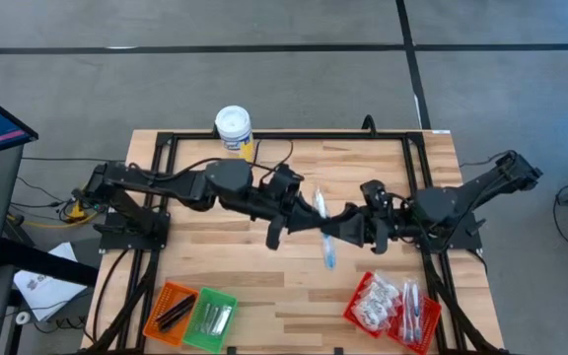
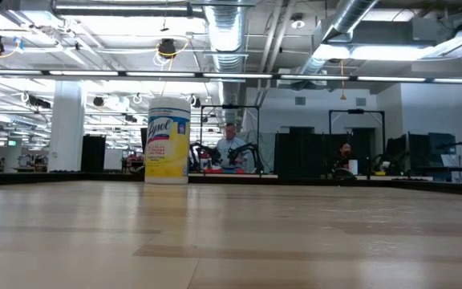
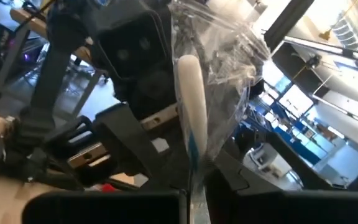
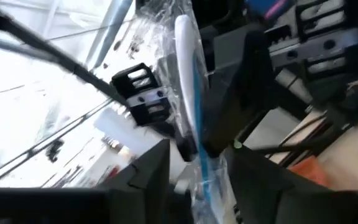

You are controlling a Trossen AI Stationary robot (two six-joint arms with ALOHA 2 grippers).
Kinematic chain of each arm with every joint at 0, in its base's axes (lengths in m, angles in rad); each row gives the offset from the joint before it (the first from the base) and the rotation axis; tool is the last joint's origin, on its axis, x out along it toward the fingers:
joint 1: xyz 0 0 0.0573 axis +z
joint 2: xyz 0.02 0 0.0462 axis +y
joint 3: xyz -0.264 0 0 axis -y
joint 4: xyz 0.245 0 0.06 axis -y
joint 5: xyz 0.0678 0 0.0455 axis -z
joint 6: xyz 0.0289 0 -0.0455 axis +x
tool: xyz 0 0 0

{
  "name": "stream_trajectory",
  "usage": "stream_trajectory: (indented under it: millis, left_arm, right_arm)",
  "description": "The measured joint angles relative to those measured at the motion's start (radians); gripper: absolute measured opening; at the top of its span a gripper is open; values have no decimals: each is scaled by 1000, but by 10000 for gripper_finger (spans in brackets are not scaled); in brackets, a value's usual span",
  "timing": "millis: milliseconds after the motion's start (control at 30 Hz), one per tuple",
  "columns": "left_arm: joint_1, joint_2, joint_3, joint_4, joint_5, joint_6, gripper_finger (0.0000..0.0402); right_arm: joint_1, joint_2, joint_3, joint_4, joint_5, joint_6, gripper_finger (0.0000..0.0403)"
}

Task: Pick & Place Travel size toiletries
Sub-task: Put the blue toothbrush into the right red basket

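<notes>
A travel size toiletry, a white and blue toothbrush in a clear crinkled wrapper (image 1: 323, 237), hangs in the air over the table's middle, where both arms meet. My left gripper (image 1: 312, 229) reaches in from the table's left and is shut on it (image 3: 190, 124). My right gripper (image 1: 339, 233) reaches in from the right and is open. Its fingers (image 4: 151, 171) stand on either side of the wrapped brush (image 4: 188, 93). More toiletries lie in the baskets along the near edge. The low view shows neither gripper. My left gripper pinches the toothbrush's clear wrapper between its two fingers. The fingers come level from the table's left and lie across the brush. The brush is lifted clear of the table, and its white end (image 3: 187, 68) sticks out past the fingers. My right gripper has the wrapped brush between its parted fingers. Whether they touch the wrapper (image 4: 207, 180) I cannot tell.
A yellow canister with a white lid (image 1: 234, 130) stands at the far edge. An orange basket (image 1: 171, 311) and a green one (image 1: 210, 318) sit near left. Two red baskets (image 1: 373, 301) sit near right. People show in the room beyond (image 2: 229, 144).
</notes>
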Motion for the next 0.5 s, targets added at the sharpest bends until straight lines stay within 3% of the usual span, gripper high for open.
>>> stream_trajectory:
  millis: [200, 500]
  left_arm:
    - [-8, 1, 0, -37, -26, 2, 10]
    - [-9, 1, 0, -34, -33, -1, 10]
  right_arm:
    - [-17, -3, 1, -58, -83, 75, 168]
    - [-10, -3, 1, -109, -83, 82, 89]
